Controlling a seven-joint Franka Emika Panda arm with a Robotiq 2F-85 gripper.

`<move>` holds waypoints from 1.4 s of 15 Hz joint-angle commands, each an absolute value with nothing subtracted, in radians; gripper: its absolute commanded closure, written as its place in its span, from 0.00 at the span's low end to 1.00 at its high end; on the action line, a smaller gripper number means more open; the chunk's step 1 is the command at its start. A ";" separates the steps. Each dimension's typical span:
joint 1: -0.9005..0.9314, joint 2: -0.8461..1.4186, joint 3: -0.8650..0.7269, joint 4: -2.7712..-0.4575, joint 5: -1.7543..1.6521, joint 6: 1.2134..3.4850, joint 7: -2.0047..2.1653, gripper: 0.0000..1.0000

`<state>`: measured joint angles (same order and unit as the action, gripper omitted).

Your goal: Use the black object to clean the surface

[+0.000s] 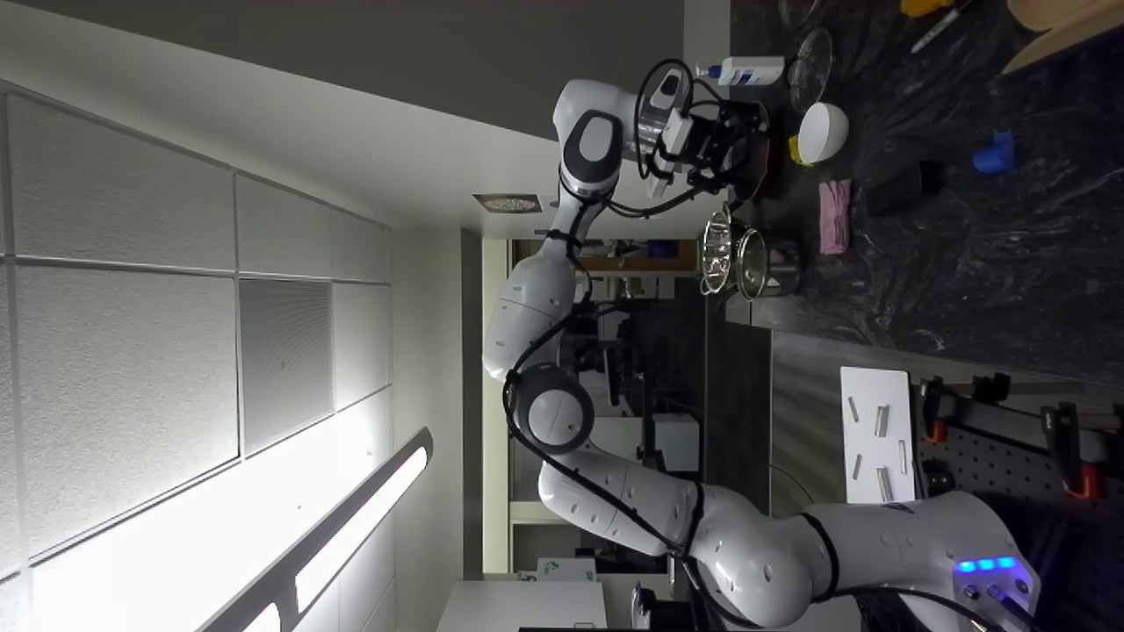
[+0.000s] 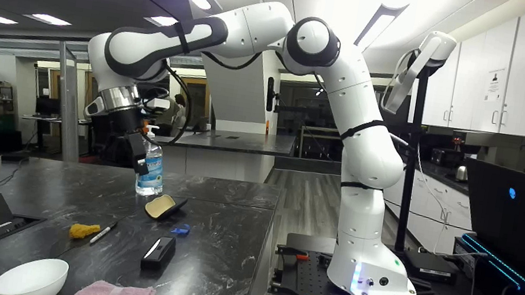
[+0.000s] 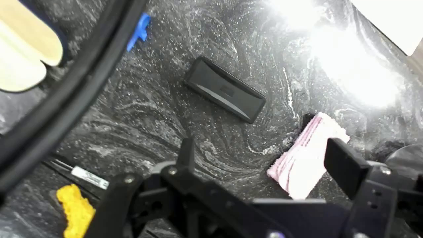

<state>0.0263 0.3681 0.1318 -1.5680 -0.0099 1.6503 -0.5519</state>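
The black object (image 3: pixel 226 89), a small rectangular block with a hollowed top, lies on the dark marbled surface (image 3: pixel 158 115) near the middle of the wrist view. In an exterior view the black object (image 2: pixel 158 252) rests toward the counter's near edge. My gripper (image 3: pixel 262 153) is open, its two fingers wide apart with nothing held between them. Beyond the jaws, lower down on the counter, a pink cloth shows in the gap. Raised well above the surface, the gripper (image 2: pixel 138 160) overlaps the bottle in that exterior view, apart from the black object.
Beside the block lie the pink cloth (image 3: pixel 297 162), a blue piece (image 2: pixel 181 229) and a tan-lined case (image 2: pixel 161 206). A yellow sponge (image 2: pixel 84 231), a marker (image 2: pixel 103 233), a white bowl (image 2: pixel 32 279) and a tall bottle (image 2: pixel 151 178) stand around. Metal pots (image 1: pixel 777 268) sit by the counter's edge.
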 commanded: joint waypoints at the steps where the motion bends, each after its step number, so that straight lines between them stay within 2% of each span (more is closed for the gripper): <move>1: 0.034 0.434 0.168 -1.487 -0.007 1.644 -0.712 0.00; 7: 0.013 0.451 0.187 -1.452 0.003 1.655 -1.062 0.00; 13: -0.038 0.381 0.172 -1.584 0.004 1.732 -1.447 0.00; 16: -0.036 0.324 0.149 -1.700 0.013 1.809 -1.426 0.00; 21: -0.013 0.174 0.121 -1.965 0.000 2.086 -1.208 0.00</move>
<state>-0.0344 0.3142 0.1438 -1.7698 -0.0088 1.9387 -1.3138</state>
